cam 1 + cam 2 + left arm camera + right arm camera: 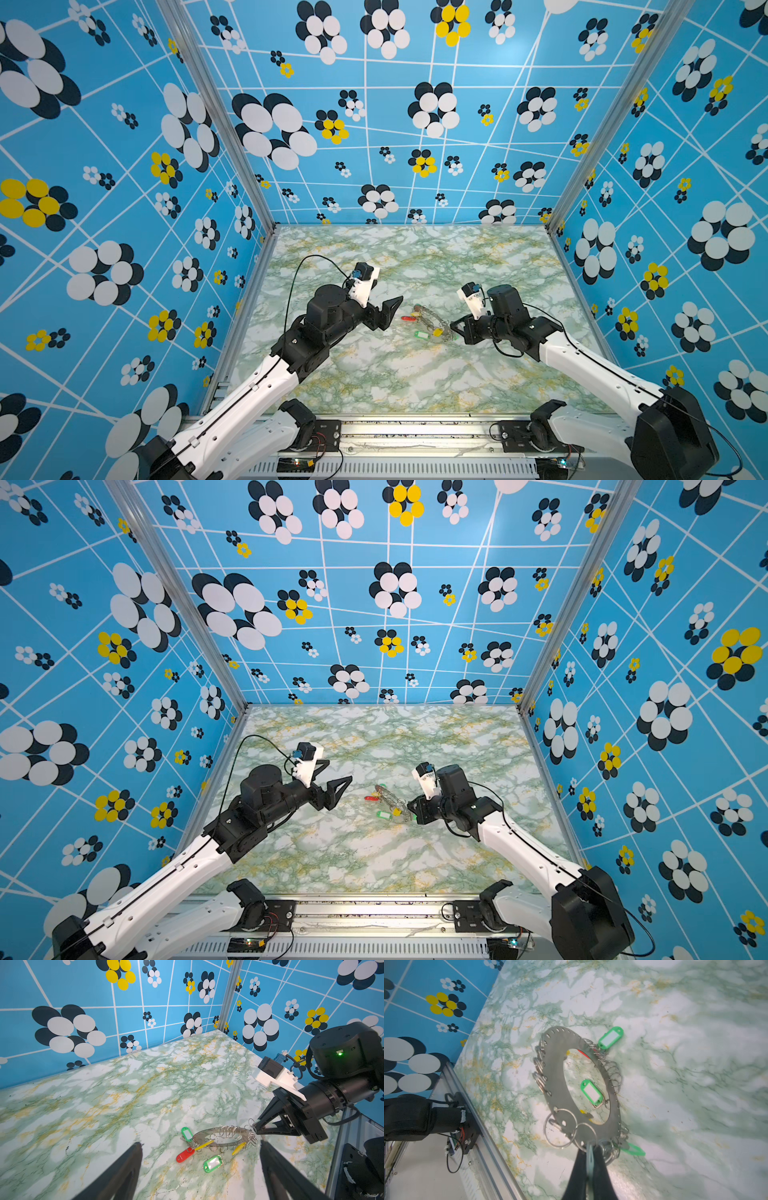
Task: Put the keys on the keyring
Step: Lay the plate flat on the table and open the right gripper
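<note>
Keyring [556, 1076], flat grey holed metal with wire loops, sits centre of the worktop [415, 374]. Only the right wrist view shows the right end effector [589, 1151] pinching a pale mint tag [590, 1164]. Left end effector [201, 1142] is spread wide.

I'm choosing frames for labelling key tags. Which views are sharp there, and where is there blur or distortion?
Left wrist view: keyring and red tag crisp, walls bowed. Right wrist view: keyring sharp mid-frame, marble table smeared beyond it, pale tag in the right gripper soft. Both top views: evenly lit, green tag tiny, walls stretched.
</note>
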Tool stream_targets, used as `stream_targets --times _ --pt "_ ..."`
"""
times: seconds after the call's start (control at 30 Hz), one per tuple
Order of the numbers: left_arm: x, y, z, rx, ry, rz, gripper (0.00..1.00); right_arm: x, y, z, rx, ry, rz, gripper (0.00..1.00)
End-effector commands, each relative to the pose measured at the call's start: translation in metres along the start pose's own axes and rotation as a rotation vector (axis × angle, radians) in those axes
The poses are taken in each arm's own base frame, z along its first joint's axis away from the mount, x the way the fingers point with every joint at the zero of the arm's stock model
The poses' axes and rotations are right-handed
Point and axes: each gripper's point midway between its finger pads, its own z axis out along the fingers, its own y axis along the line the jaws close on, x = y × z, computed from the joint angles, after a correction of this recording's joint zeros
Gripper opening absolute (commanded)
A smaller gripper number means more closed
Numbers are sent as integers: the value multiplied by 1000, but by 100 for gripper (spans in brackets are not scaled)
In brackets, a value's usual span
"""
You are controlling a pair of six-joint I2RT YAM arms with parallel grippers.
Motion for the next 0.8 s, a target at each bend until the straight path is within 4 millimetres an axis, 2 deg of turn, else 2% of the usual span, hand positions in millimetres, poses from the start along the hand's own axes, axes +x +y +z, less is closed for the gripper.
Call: stream_targets --times 0.0,0.37,0.57,0.77 --pt "-1 6 0 -16 -22 -18 90 20 -25 -6 124 46 83 0" --pt "1 9 3 -26 -11 -23 91 38 -61 -3 239 80 229 0" --pt "2 12 -2 -46 -7 -22 91 58 -63 -5 246 111 320 0" --pt "6 14 2 -45 3 -25 91 81 -68 -12 278 123 403 0"
